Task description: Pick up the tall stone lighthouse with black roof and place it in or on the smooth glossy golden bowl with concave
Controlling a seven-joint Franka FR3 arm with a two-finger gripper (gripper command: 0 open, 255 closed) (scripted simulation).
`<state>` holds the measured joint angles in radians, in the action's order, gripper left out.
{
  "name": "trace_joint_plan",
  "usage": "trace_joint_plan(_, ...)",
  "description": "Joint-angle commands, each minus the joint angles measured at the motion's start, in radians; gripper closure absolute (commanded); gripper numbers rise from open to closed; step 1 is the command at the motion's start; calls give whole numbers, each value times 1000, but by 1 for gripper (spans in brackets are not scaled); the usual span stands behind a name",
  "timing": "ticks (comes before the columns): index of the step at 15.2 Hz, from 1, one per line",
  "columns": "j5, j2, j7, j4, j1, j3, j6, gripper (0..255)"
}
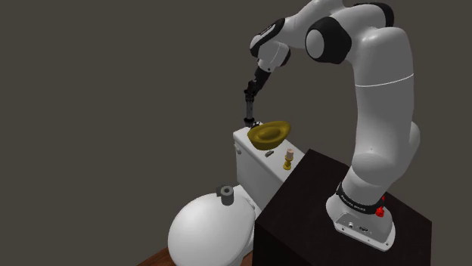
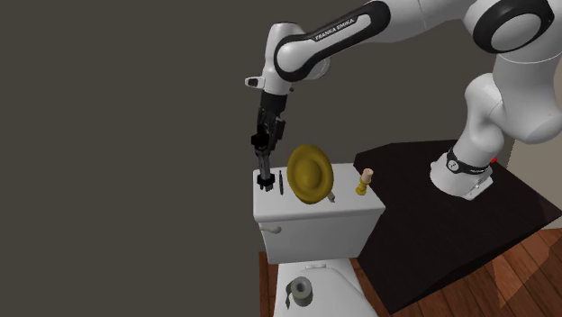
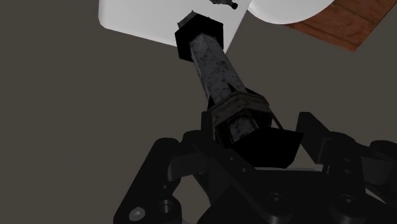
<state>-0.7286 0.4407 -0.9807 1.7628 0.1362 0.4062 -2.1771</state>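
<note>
— Well, our fingers were clamped on the lighthouse, hanging low over the tank beside the bowl.
— We feared its lower end clipping the rim, knocking the bowl off.

Held: lighthouse. Slim shaft of dark speckled grey stone, black hexagonal foot, black roof. Clasped at the roof end between the fingers of the gripper. It hangs close to plumb straight below the gripper, foot downward.

Loose: bowl. Smooth glossy gold, resting upright, hollow facing up. It sits lower than the gripper and off to one side, just beside the lighthouse's foot.
</note>
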Motion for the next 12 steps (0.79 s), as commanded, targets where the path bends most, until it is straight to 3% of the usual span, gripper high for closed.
trace_joint_plan(1,13,-13,16,-9,-3,5,17,255)
trace_joint_plan(12,75,-76,90,-64,-14,29,112,255)
